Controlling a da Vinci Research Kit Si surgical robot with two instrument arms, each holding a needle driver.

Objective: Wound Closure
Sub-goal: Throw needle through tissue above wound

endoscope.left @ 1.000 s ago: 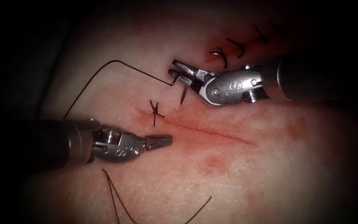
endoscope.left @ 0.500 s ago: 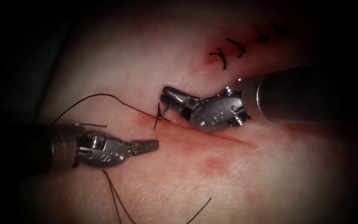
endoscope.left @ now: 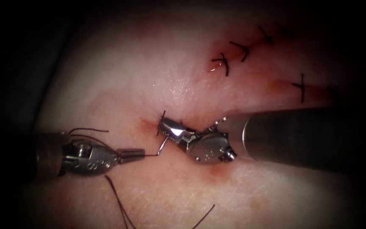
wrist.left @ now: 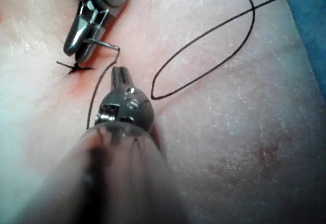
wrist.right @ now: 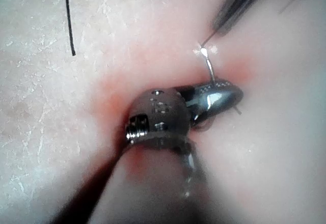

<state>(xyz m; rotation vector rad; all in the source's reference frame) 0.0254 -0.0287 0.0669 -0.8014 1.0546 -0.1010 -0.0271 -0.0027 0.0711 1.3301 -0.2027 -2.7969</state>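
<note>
Gripping the needle (endoscope.left: 162,145) near its tail, your right tool (endoscope.left: 170,129) is sitting over the cut (endoscope.left: 149,125); your left tool (endoscope.left: 138,154), closed, is sitting empty beside it.

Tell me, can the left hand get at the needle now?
Probably yes: the needle, held in the right hand, sticks out toward the left hand, whose shut tip sits close by with only thread between.
</note>
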